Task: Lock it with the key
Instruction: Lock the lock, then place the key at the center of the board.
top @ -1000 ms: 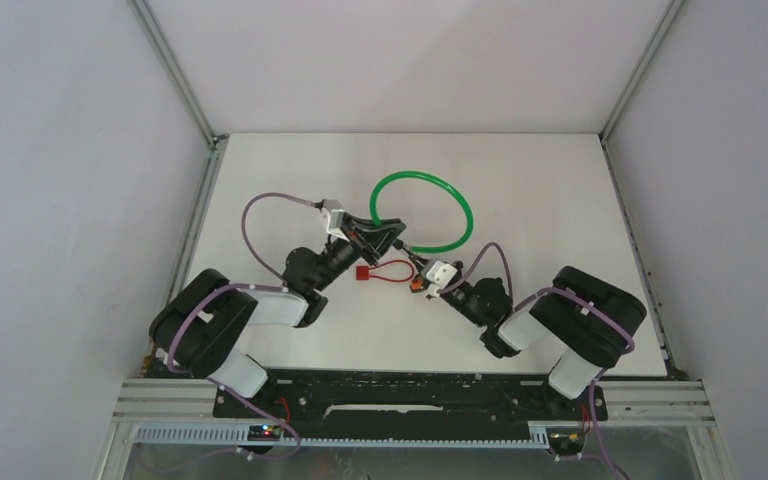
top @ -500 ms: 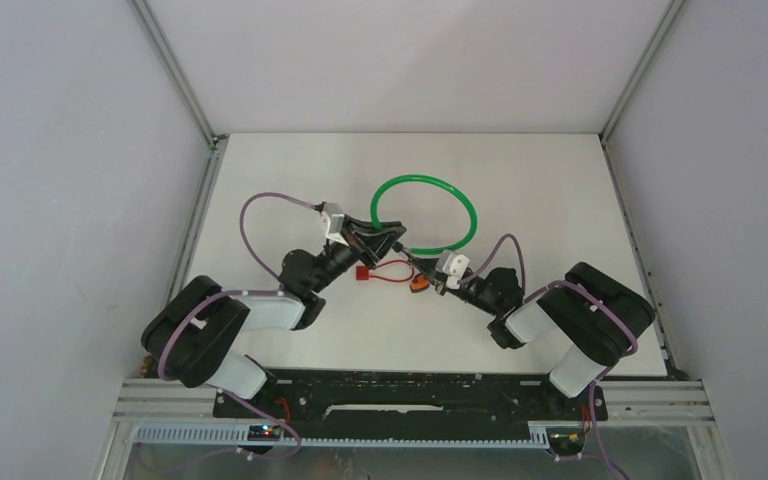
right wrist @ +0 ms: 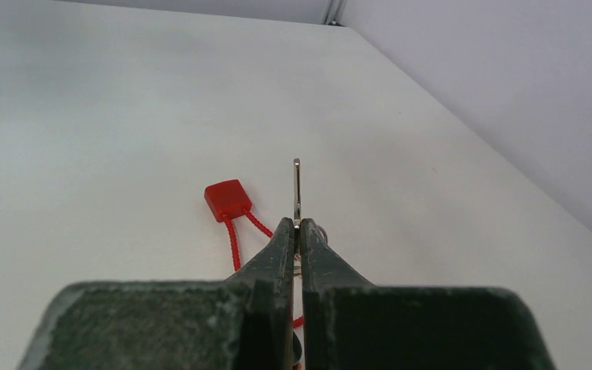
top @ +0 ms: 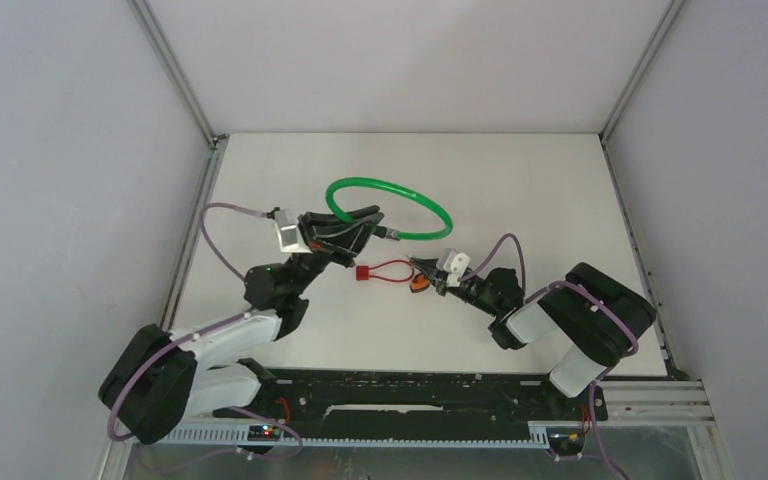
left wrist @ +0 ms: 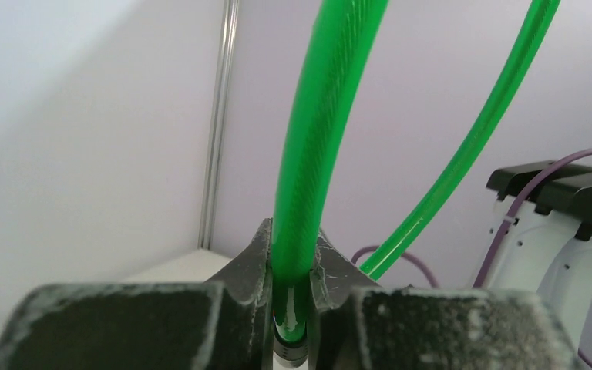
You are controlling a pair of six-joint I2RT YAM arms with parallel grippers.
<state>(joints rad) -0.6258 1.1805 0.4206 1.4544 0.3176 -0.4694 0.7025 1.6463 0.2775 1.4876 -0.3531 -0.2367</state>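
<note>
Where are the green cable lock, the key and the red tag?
green cable lock (left wrist: 325, 116), left wrist view, on the near strand
key (right wrist: 297, 193), right wrist view, on the metal blade
red tag (right wrist: 227, 199), right wrist view, on its flat face

Green cable (left wrist: 331, 116), red tag (right wrist: 227, 199) (silver key (right wrist: 297, 193))

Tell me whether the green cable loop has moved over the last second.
Yes. The green cable loop, clamped in the left pincer, has shifted left toward the table's left edge; the red tag below it stayed put.
</note>
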